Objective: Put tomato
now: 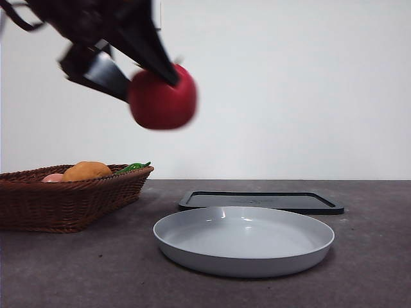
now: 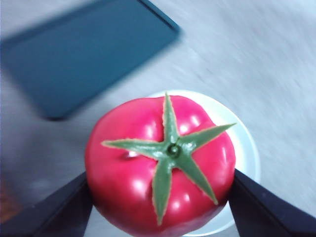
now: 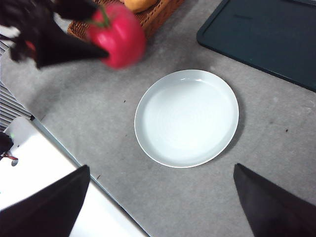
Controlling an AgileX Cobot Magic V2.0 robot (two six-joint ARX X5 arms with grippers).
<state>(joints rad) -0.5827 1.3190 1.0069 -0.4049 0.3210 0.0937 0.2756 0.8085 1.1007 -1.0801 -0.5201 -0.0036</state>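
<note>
My left gripper (image 1: pixel 151 80) is shut on the tomato (image 1: pixel 162 98), a large glossy red one with a green star stem (image 2: pixel 170 148). It holds the tomato high in the air, between the wicker basket (image 1: pixel 70 196) and the grey plate (image 1: pixel 244 239). In the left wrist view the plate (image 2: pixel 244 143) shows beneath the tomato (image 2: pixel 160 168). The right wrist view shows the left gripper (image 3: pixel 74 52) with the tomato (image 3: pixel 118 34) beside the plate (image 3: pixel 186 117). My right gripper (image 3: pixel 158 197) is open and empty, high above the table.
The basket holds an orange-brown fruit (image 1: pixel 87 171), a pale pink item (image 1: pixel 52 178) and something green (image 1: pixel 133 167). A dark flat tray (image 1: pixel 260 201) lies behind the plate. The table's edge (image 3: pixel 74 163) runs near the plate in the right wrist view.
</note>
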